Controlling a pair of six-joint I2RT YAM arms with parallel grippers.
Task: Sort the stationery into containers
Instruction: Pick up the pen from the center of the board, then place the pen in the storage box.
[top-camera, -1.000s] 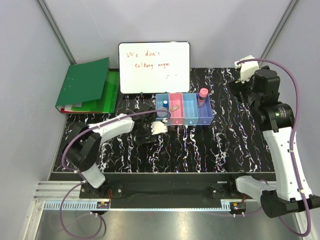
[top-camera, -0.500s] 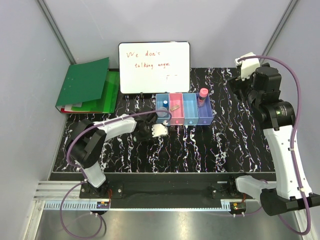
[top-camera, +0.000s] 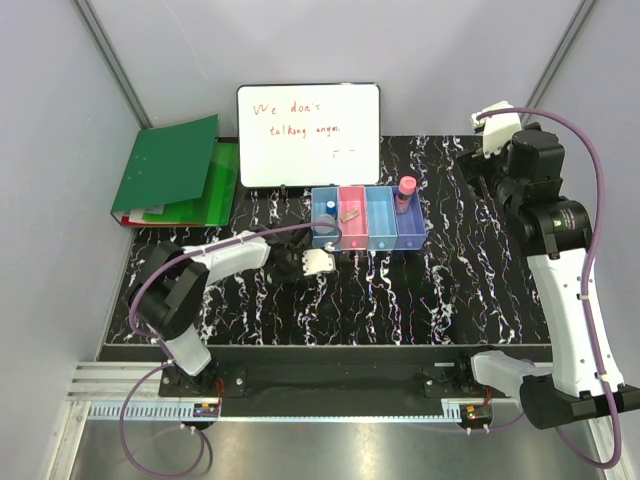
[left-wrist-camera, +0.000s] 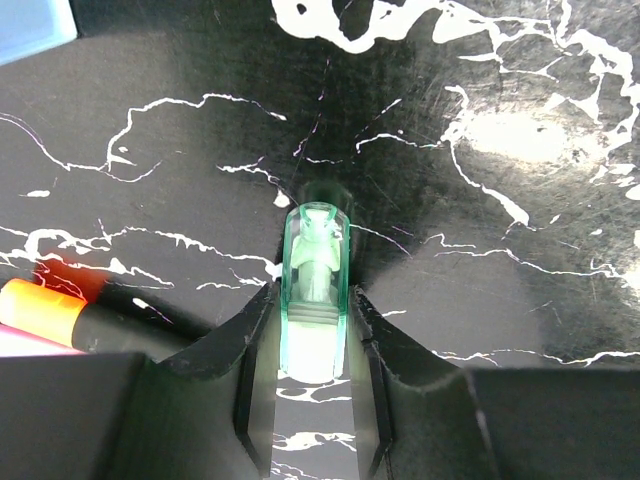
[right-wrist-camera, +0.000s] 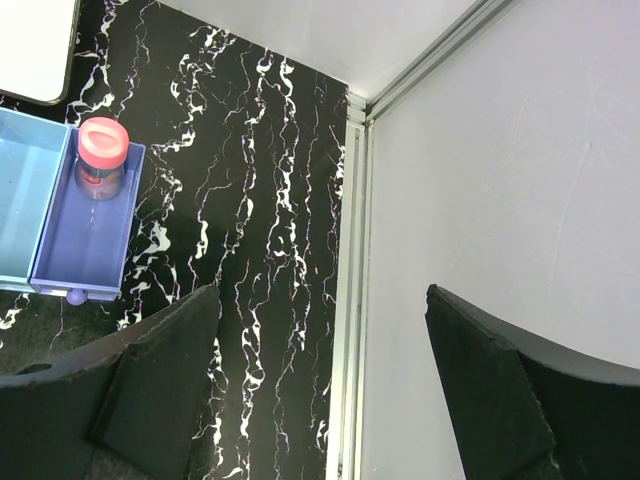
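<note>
Black marbled table (top-camera: 400, 290): the left gripper (left-wrist-camera: 312, 300) pinches a green marker (left-wrist-camera: 314, 290) at seven o'clock from the bins (top-camera: 368, 238), an orange marker (left-wrist-camera: 40, 310) beside it. The right gripper (right-wrist-camera: 310, 370) gapes, empty, at two o'clock.

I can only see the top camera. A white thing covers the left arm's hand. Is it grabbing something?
Observer: Yes. The left wrist view shows the left gripper pressed against both sides of a pale green marker.
Operator: Is there anything else down there?
Observer: An orange marker lies right beside it, outside the grip.
Operator: Is the other hand holding stuff too?
Observer: No. The right wrist view shows the right gripper wide open with nothing in it.
</note>
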